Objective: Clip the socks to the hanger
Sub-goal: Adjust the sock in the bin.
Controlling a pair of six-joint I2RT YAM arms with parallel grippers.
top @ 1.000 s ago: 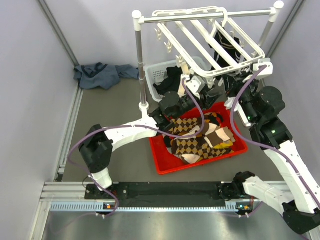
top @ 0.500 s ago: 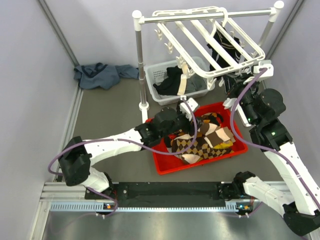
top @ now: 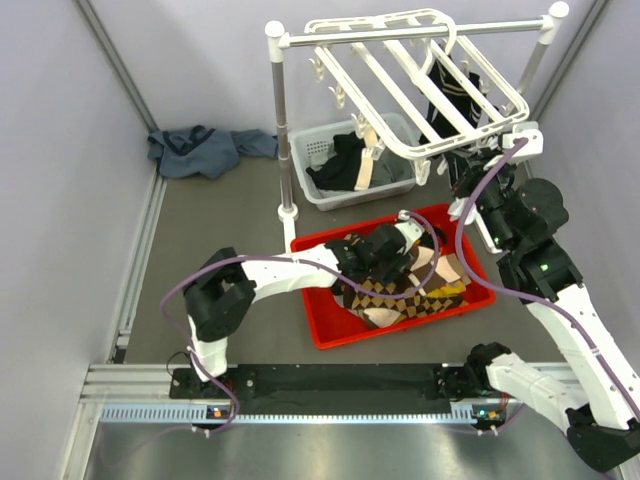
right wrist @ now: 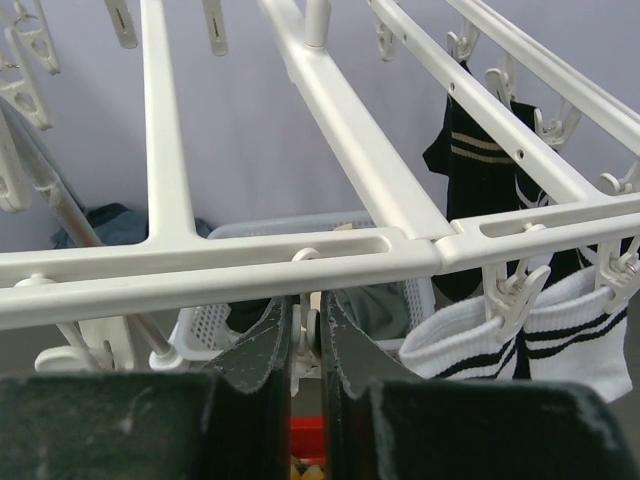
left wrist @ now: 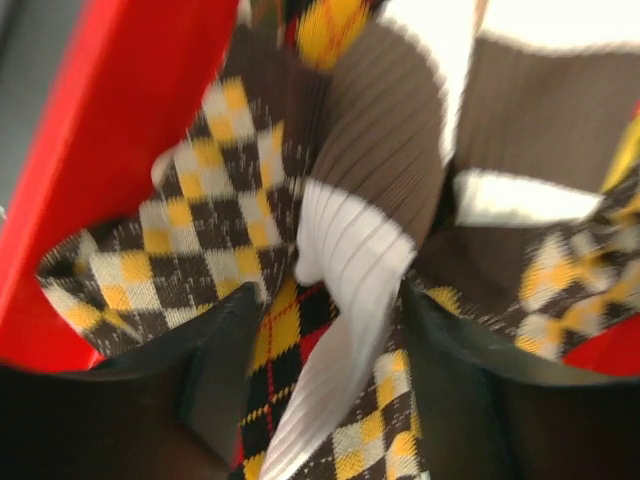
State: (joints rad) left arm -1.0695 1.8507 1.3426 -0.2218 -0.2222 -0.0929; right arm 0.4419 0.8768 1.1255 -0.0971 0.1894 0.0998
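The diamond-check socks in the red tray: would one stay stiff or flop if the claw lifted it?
Probably floppy: the socks lie crumpled and folded over each other in the red tray. Likely light too, being ribbed knit, so one should dangle from the left claw. A neighbour might drag along, since they overlap.

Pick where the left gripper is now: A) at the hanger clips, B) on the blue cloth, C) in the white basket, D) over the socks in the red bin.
D: the left gripper, jaws open, sits just above the socks piled in the red bin.
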